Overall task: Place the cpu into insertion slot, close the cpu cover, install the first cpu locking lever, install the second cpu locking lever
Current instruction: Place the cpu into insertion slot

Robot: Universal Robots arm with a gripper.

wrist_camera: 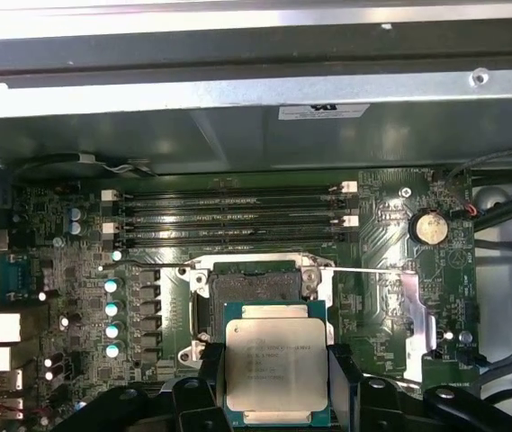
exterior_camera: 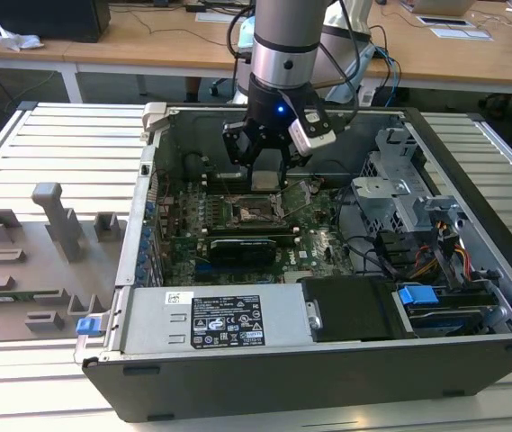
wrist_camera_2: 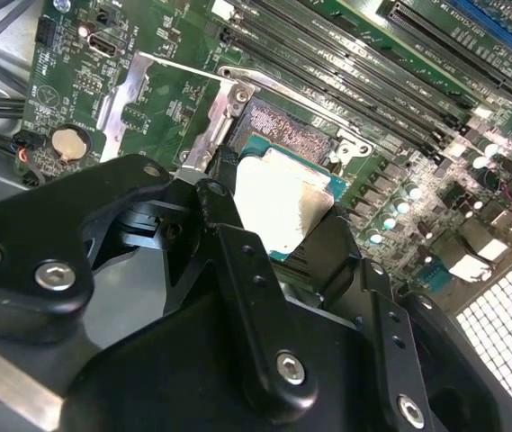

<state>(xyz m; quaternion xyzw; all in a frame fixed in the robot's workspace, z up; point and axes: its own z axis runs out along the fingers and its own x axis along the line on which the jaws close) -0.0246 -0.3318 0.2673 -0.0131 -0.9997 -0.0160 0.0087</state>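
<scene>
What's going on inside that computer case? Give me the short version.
The robot arm's gripper is shut on the cpu, gripping it by two opposite edges above the green motherboard inside the open computer case. The insertion slot lies uncovered and empty. The cpu hangs close to it but is not yet seated.
</scene>
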